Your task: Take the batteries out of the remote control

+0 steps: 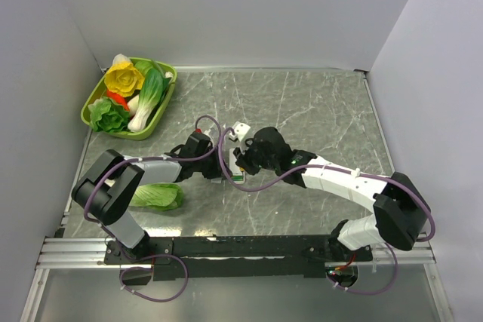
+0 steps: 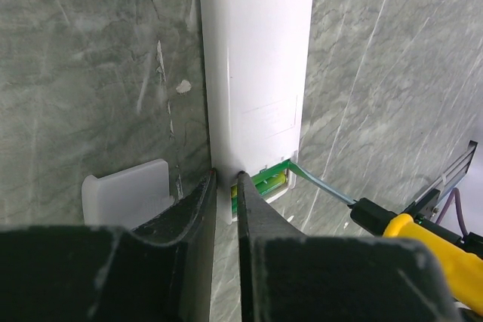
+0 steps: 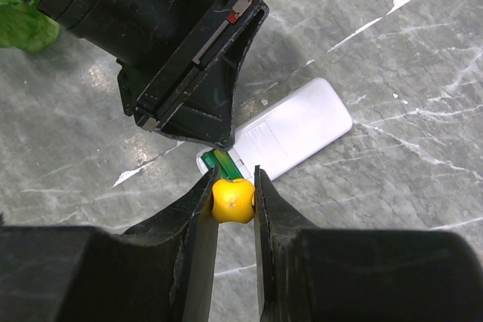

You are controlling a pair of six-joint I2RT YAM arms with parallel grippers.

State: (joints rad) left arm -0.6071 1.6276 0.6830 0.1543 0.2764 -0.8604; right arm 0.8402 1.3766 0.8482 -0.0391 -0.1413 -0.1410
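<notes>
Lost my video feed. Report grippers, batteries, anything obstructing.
Left fingers shut on remote control, open end. Right fingers shut on screwdriver, tip at compartment. Batteries not yet out. Cover off, lying alongside; nothing blocking.

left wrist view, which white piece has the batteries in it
The long remote control: green batteries show at its near end. The short cover has none.

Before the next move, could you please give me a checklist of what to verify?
1. The cover is off the remote: ok, it lies beside it.
2. The left gripper clamps the remote: ok.
3. The right gripper clamps the screwdriver: ok.
4. The screwdriver tip is at the batteries: ok.
5. The batteries are out: not ok, they sit inside the remote.
</notes>
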